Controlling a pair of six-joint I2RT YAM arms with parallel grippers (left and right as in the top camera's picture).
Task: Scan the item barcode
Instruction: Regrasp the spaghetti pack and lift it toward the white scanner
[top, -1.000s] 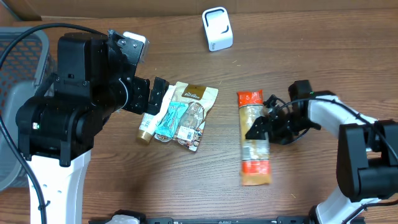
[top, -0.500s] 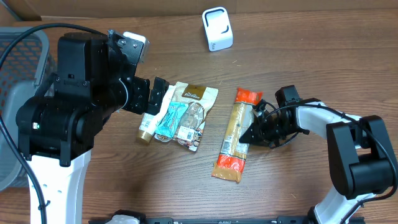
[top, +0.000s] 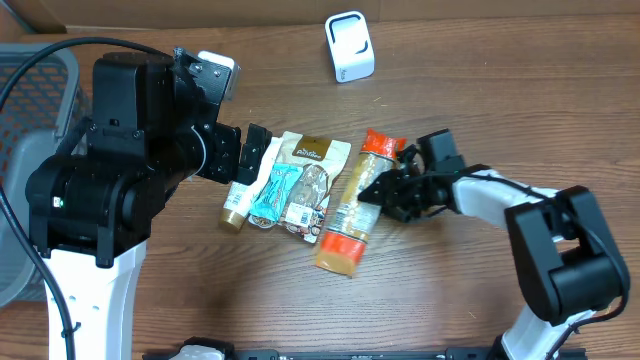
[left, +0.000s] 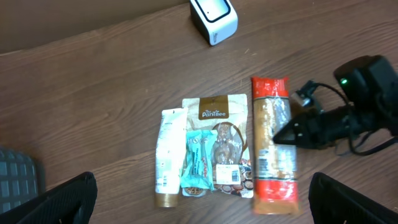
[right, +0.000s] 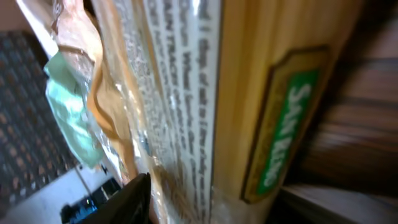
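Left tool (top: 252, 152) hangs wide open by the snack pouches (top: 300, 185). Right tool (top: 392, 190) is up against the pasta packet (top: 350, 215), which lies slanted on the surface (top: 480, 110) just beside those pouches; can't tell if it's gripping.

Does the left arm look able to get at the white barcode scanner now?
Probably yes: the barcode scanner stands alone on bare table, the left arm's jaws are open and empty, and the right arm is off at the pasta packet.
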